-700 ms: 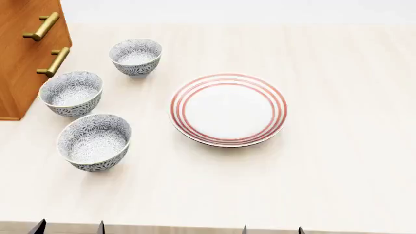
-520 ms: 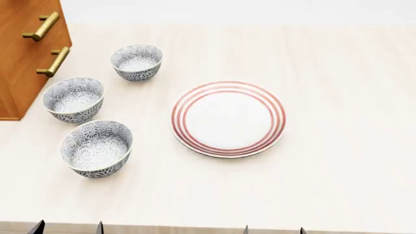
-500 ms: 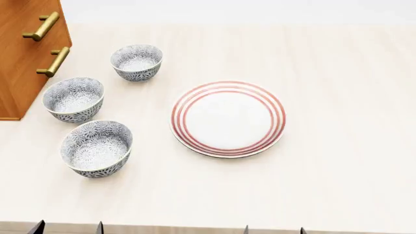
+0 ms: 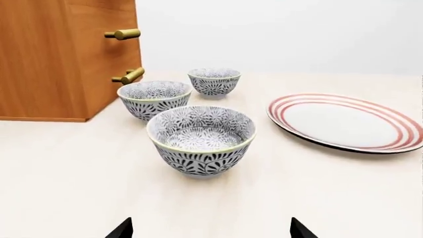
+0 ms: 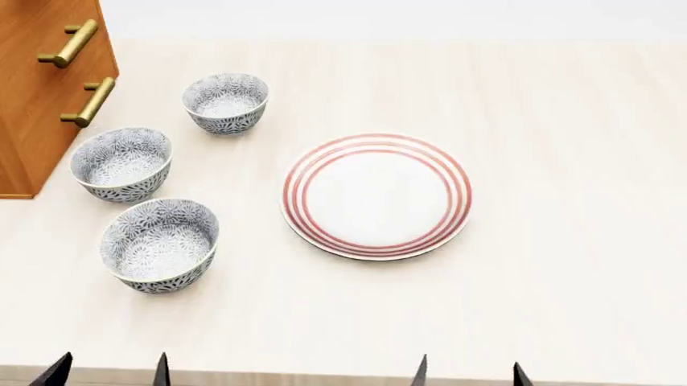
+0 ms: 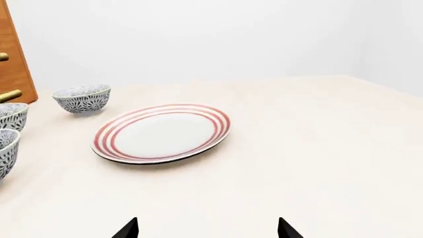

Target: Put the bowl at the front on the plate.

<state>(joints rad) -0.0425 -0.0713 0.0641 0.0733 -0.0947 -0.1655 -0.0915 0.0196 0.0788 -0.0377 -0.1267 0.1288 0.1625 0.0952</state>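
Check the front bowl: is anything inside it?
Nothing shows inside the front bowl: the head and left wrist views show only patterned glaze down to its floor. A strip of inner wall behind the near rim stays hidden.

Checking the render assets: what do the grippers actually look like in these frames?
Little shows. Each gripper appears only as two dark, near-black pointed fingertips poking in at the frame edge: the left gripper and the right gripper in the head view, and the same plain wedge-shaped fingers in both wrist views. No cables, markings, arm links or gripper bodies are in view.
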